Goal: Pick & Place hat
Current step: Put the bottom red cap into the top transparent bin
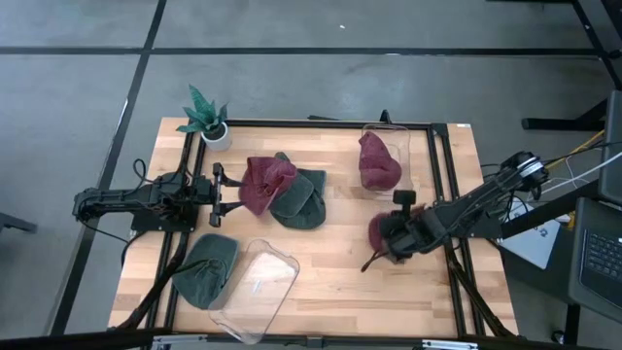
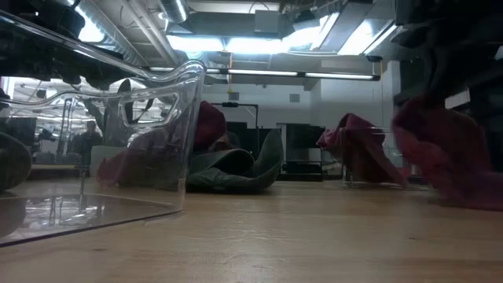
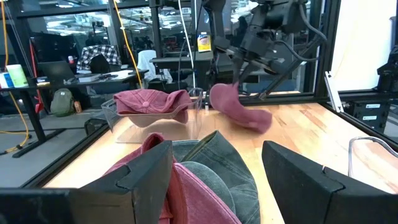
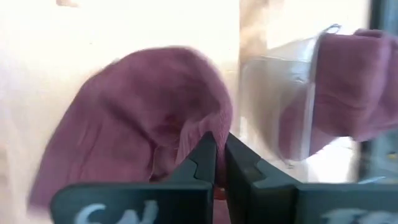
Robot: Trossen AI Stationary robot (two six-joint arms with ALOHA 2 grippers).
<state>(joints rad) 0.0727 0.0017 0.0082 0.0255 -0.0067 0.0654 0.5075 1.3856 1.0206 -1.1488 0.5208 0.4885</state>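
At four o'clock on the surface (image 1: 330, 277), the right claw (image 1: 394, 238) is pinched tight on a maroon hat (image 1: 382, 231), fingers nearly meeting over its fabric. This looks like the carry step. A clear bin (image 1: 394, 136) at one o'clock already holds another maroon hat (image 1: 377, 160); the next move likely calls for lifting toward it and releasing inside. At nine o'clock the left claw (image 1: 222, 192) waits partly open, empty, beside a maroon-and-green hat pile (image 1: 287, 192).

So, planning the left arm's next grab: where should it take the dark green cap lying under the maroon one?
Likely the dark green cotton cap's exposed brim edge, approached from its uncovered right side, since the maroon cotton cap overlaps its left side nearest the left claw.
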